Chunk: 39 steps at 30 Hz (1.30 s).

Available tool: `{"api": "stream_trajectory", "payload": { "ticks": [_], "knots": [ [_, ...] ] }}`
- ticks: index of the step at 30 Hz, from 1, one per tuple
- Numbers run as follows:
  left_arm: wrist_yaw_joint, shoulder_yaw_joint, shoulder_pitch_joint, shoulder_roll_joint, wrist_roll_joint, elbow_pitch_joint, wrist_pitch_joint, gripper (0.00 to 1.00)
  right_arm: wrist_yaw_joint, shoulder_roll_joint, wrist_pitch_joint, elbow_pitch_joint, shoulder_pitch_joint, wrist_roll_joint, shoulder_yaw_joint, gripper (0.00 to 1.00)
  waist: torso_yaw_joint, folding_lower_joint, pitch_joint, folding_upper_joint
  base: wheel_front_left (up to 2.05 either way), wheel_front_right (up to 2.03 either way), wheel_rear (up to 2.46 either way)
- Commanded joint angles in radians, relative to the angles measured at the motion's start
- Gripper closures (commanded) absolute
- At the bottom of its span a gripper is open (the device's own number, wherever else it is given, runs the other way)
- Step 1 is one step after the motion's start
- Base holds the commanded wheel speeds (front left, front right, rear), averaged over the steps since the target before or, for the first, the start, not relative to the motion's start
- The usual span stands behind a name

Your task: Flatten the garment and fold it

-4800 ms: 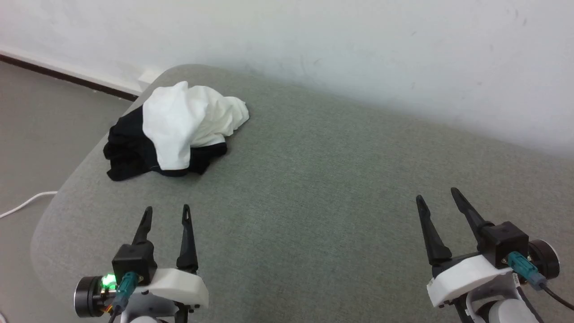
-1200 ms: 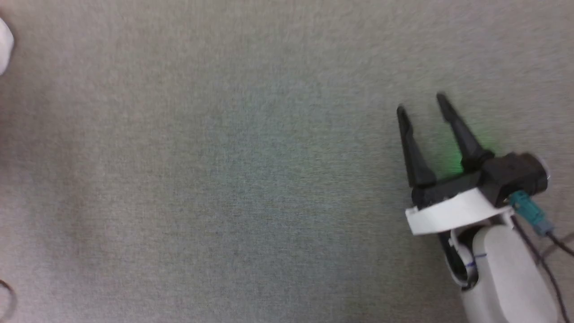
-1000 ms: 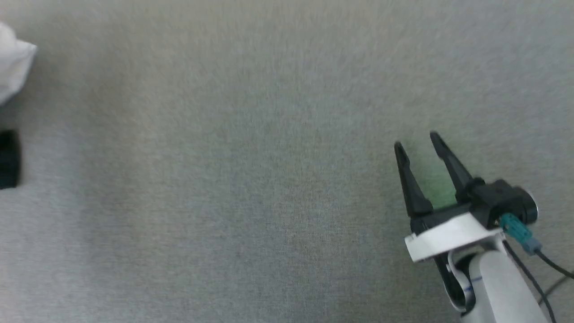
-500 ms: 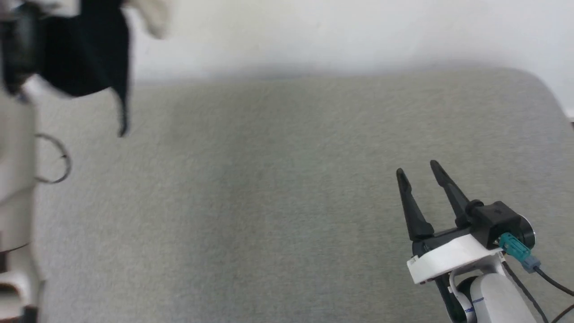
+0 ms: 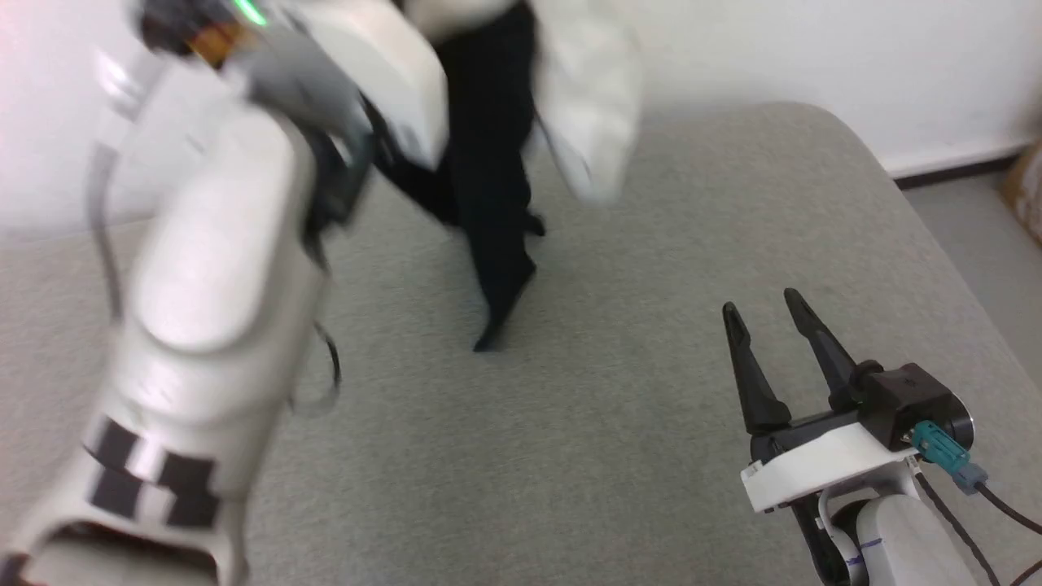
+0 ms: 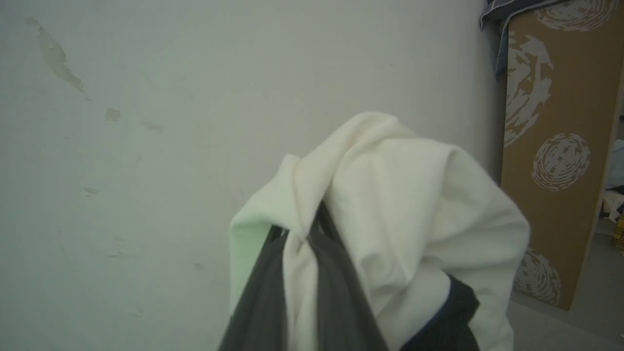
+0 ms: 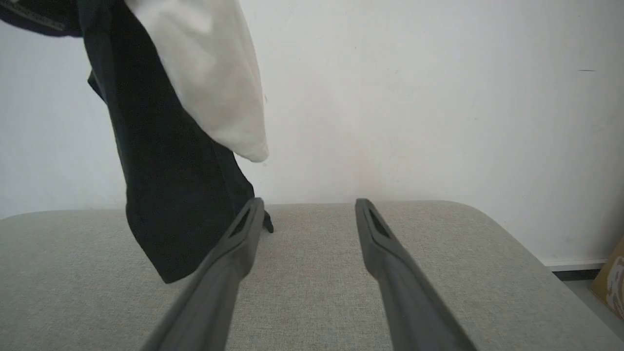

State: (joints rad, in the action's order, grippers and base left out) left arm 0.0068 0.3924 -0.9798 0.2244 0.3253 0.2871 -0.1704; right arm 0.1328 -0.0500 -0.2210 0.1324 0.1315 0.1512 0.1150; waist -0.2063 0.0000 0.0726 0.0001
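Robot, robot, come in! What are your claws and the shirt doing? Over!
Left claw shut on shirt, held high. Right claw open, empty. Black sleeve dangling over grey table. Over.

Grey woven cloth over the table (image 5: 635,464), spread beneath and ahead of the right gripper (image 5: 759,301), rounded at the corner beyond its fingertips. Past that edge, plain white wall (image 5: 773,49), scuffed and stained in places. To the gripper's right, dark skirting (image 5: 952,169) at the wall's foot, grey floor (image 5: 985,244), brown cardboard panel (image 6: 555,146) printed with pale swirls. Soft, even light
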Motion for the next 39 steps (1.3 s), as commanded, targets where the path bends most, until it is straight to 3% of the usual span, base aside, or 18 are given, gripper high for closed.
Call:
{"api": "stream_trajectory", "payload": {
  "ticks": [1,9,18,20,21,27,31,36,39],
  "knots": [
    [-0.010,0.016,0.060,-0.009,0.017,0.018,-0.016,1.00,-0.002,0.000,-0.004,-0.002,-0.002,0.005,-0.002,0.00,-0.039,0.0000,0.025,-0.0001,0.00,0.00,0.00],
    [-0.053,0.132,0.337,-0.050,0.108,0.158,-0.231,1.00,-0.002,0.000,-0.011,0.004,0.008,0.015,-0.012,0.00,-0.056,0.0000,0.050,-0.0001,0.00,0.00,0.00],
    [-0.049,0.191,0.535,-0.098,0.180,0.240,-0.351,1.00,-0.002,0.000,-0.015,0.009,0.015,0.018,-0.014,0.00,-0.030,0.0000,0.064,-0.0001,0.00,0.00,0.00],
    [-0.038,0.183,0.561,-0.110,0.198,0.231,-0.337,0.09,-0.002,0.000,-0.014,0.009,0.015,0.017,-0.016,0.00,-0.019,0.0000,0.063,-0.0001,0.00,0.00,0.00],
    [-0.029,0.175,0.570,-0.113,0.201,0.219,-0.314,0.00,-0.002,0.000,-0.013,0.008,0.014,0.016,-0.018,0.00,-0.013,0.0000,0.062,-0.0001,0.00,0.00,0.00],
    [0.031,0.096,0.601,-0.119,0.191,0.093,-0.065,0.00,-0.002,0.000,-0.008,0.001,0.008,0.011,-0.027,0.00,0.022,0.0000,0.051,-0.0001,0.00,0.00,0.00],
    [0.087,0.045,0.610,-0.092,0.142,0.010,0.102,0.00,-0.002,0.000,-0.004,-0.007,0.002,0.007,-0.030,0.00,0.035,0.0000,0.044,-0.0001,0.00,0.00,0.00],
    [0.154,0.005,0.597,-0.053,0.093,-0.027,0.168,0.00,-0.002,0.000,0.002,-0.017,0.003,0.006,-0.021,0.00,0.031,0.0000,0.049,-0.0001,0.00,0.00,0.00],
    [0.181,-0.008,0.563,-0.042,0.079,0.013,0.156,0.00,-0.002,0.000,0.000,-0.019,0.013,0.014,-0.005,0.00,0.014,0.0000,0.067,-0.0001,0.00,0.00,0.00]
  ]
}}
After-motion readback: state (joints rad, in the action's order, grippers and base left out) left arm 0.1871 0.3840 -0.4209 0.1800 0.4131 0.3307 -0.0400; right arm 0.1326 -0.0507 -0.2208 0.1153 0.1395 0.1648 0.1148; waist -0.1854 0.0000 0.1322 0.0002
